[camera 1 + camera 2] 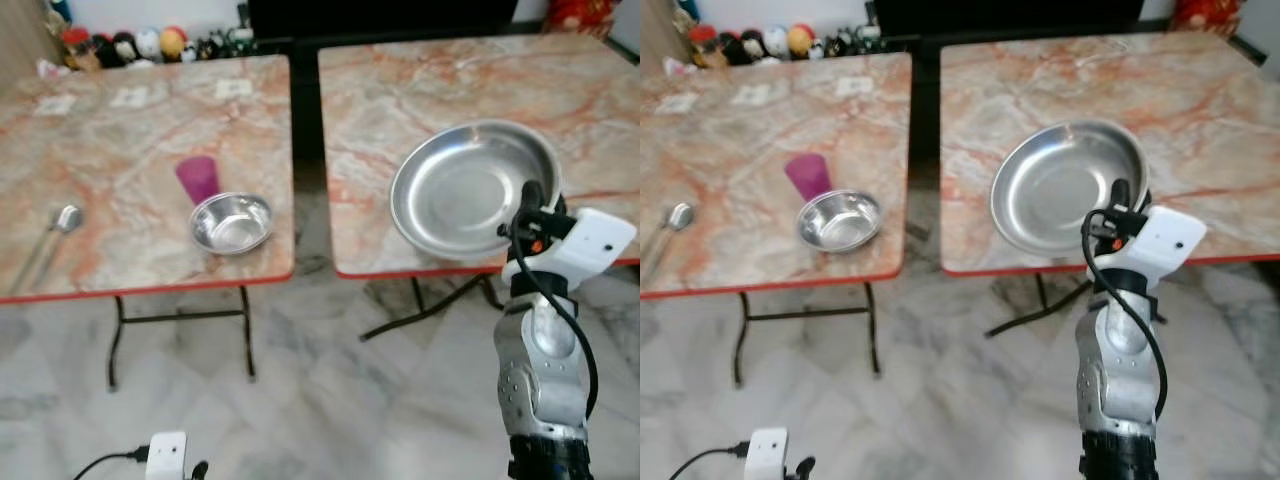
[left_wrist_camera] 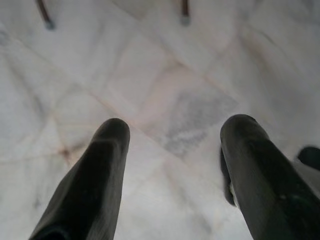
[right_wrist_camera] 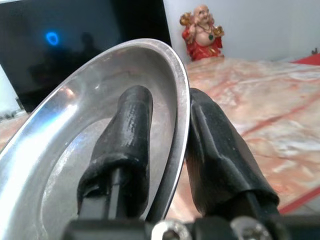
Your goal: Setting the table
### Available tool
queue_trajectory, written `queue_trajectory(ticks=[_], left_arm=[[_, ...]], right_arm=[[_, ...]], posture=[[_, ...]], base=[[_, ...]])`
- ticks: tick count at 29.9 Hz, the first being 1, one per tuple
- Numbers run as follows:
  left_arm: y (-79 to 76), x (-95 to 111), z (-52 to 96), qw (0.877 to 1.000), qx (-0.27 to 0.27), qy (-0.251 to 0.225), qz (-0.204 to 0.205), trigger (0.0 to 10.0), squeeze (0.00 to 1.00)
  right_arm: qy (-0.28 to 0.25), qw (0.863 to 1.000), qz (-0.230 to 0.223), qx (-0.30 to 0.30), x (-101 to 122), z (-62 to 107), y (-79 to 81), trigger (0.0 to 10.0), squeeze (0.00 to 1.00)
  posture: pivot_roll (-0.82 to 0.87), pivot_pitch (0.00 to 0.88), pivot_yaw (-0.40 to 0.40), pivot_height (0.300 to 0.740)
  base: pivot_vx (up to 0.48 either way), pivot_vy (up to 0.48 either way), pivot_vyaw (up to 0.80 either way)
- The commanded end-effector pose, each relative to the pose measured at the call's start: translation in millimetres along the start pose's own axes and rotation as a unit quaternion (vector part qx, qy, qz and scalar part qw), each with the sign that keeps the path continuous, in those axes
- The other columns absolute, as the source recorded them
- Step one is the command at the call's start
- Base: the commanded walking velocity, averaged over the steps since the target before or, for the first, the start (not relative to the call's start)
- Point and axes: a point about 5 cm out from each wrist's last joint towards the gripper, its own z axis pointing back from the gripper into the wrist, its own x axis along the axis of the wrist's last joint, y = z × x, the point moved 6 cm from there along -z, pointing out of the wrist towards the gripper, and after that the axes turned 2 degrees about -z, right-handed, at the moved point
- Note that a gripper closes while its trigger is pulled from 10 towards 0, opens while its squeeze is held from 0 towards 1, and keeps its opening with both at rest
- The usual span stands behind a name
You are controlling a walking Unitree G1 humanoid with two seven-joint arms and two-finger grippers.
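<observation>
The right gripper (image 3: 165,145) pinches the steel plate's (image 1: 470,190) rim above the right tabletop's (image 1: 420,80) front edge; the left gripper's (image 2: 172,165) jaws hang open over the floor (image 2: 165,85).

Two marble-pattern tables stand side by side with a dark narrow gap (image 1: 306,150) between them. The left marble-top table (image 1: 140,130) has lots of bare room in the middle and at the back. Near its front edge, a pink plastic cup (image 1: 198,178) and a small shiny steel bowl (image 1: 231,222) sit close together and block that corner. A metal spoon (image 1: 55,232) lies far to the left.

Above the right marble-top table (image 1: 450,90), a big round steel plate (image 1: 460,190) is held near the front edge. The right gripper (image 3: 167,150) clamps its rim. Behind the plate the top is bare.

The left gripper (image 2: 172,165), fingers spread apart, hangs above bare white floor tiles (image 2: 165,90).
</observation>
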Motion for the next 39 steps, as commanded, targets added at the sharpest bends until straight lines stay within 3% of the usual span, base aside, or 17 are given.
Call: queue_trajectory(ticks=[1,16,25,39], left_arm=[[4.1,-8.3,2.0,1.0,0.002,0.012,-0.002,10.0,0.0],[-2.8,-6.7,2.1,1.0,-0.019,0.006,-0.001,10.0,0.0],[-3.4,-8.1,2.6,1.0,-0.022,0.007,-0.006,10.0,0.0],[-5.7,-9.5,2.9,0.999,-0.027,0.009,-0.014,10.0,0.0]], right_arm=[[-0.01,1.0,0.0,0.006,6.0,-1.8,3.0,10.0,0.0],[-0.001,1.0,0.004,-0.014,0.2,-1.6,-3.5,10.0,0.0],[0.007,0.999,0.006,-0.035,-3.3,-1.5,-11.3,10.0,0.0],[0.009,0.998,0.017,-0.065,-5.8,-1.9,-23.1,10.0,0.0]], posture=[[-0.12,0.141,0.05,0.74],[-0.12,0.137,0.052,0.74],[-0.12,0.14,0.053,0.74],[-0.12,0.146,0.054,0.74]], base=[[0.0,-0.382,0.0],[0.0,-0.043,0.0],[0.339,0.0,-0.56],[0.298,0.0,0.0]])
